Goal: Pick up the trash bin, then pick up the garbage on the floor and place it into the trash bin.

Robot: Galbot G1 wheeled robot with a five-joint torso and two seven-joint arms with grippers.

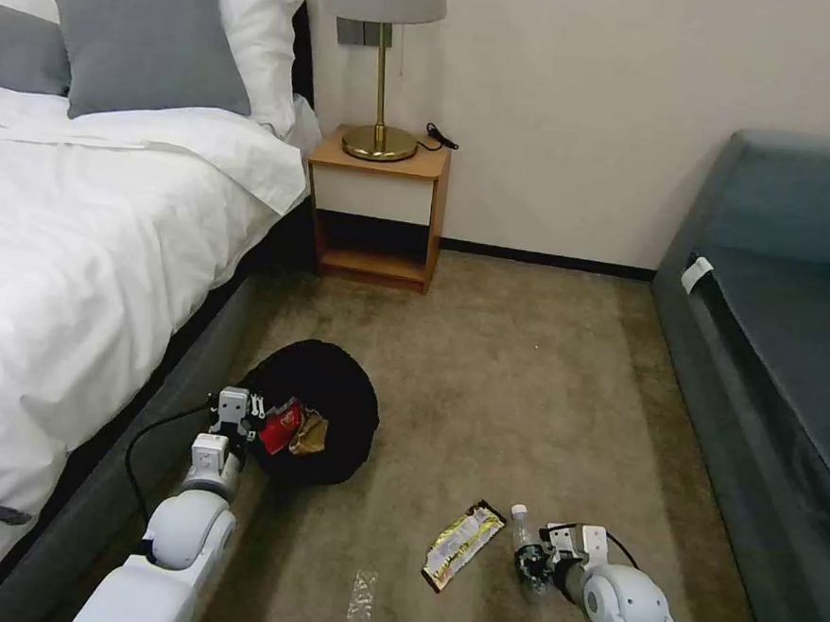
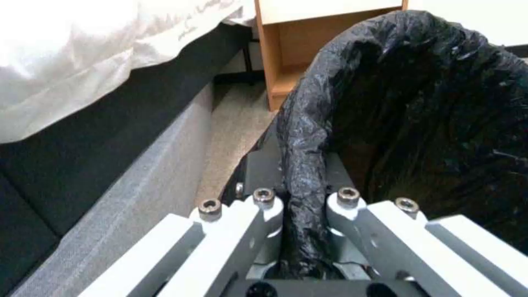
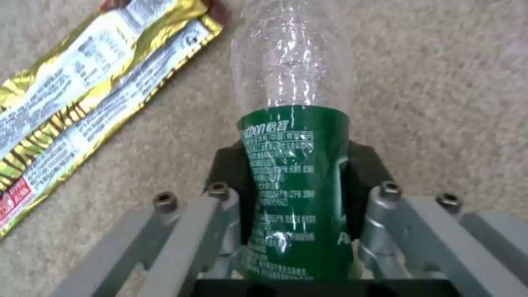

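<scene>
Right gripper [image 3: 300,181] closing on bottle [image 3: 294,165] at label, on carpet, wrapper [image 1: 460,544] just beside. Left gripper [image 2: 305,194] clamped on bin [image 1: 332,409] rim. Lift straight, keep squeeze light, drop over bin's opening.

In the head view, the white base of the round trash bin lined with glossy black plastic [image 1: 328,409] is hidden by the bag. The print on the yellow-and-black snack wrapper [image 1: 461,545] at lower centre is too small to be read. A crinkled clear plastic piece [image 1: 360,610] is cut off by the bottom edge. In the right wrist view, the cap of the clear green-labelled bottle [image 3: 294,165] is cut off by the top edge.
</scene>
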